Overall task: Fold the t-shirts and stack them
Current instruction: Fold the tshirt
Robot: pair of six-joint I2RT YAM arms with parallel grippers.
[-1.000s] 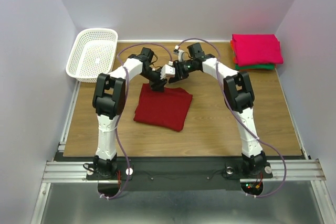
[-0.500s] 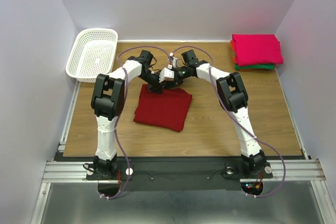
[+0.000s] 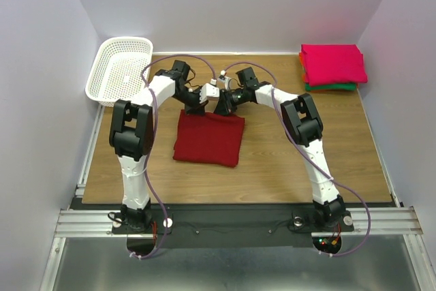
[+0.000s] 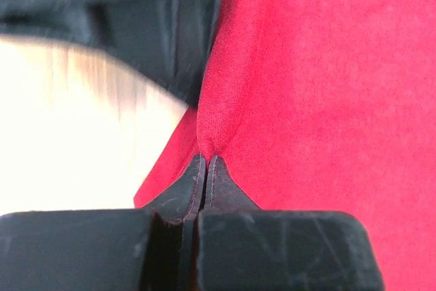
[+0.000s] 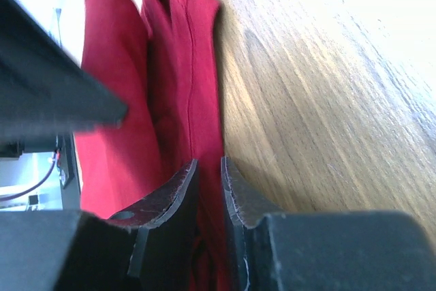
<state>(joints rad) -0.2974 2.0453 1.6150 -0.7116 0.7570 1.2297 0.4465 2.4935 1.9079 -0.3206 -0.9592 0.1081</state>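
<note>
The dark red t-shirt (image 3: 208, 139) lies folded in the middle of the table. My left gripper (image 3: 194, 105) is at its far edge, shut on a pinched ridge of the red cloth (image 4: 211, 127); the left gripper's (image 4: 206, 163) tips meet there. My right gripper (image 3: 222, 108) is beside it at the same far edge. In the right wrist view, the right gripper (image 5: 208, 165) is shut on the shirt's layered edge (image 5: 194, 73), which fills the narrow gap. Folded pink (image 3: 334, 61), orange (image 3: 302, 59) and green (image 3: 335, 87) t-shirts sit stacked at the back right.
A white lattice basket (image 3: 120, 69) stands at the back left corner. The wooden table (image 3: 306, 148) has bare wood to the right of the red shirt, also shown in the right wrist view as the table (image 5: 327, 86). Walls close in on three sides.
Both grippers have shifted left along the shirt's far edge. The left gripper has shut on the cloth, the right has narrowed onto it. The shirt's far right corner has pulled in, squaring it.
</note>
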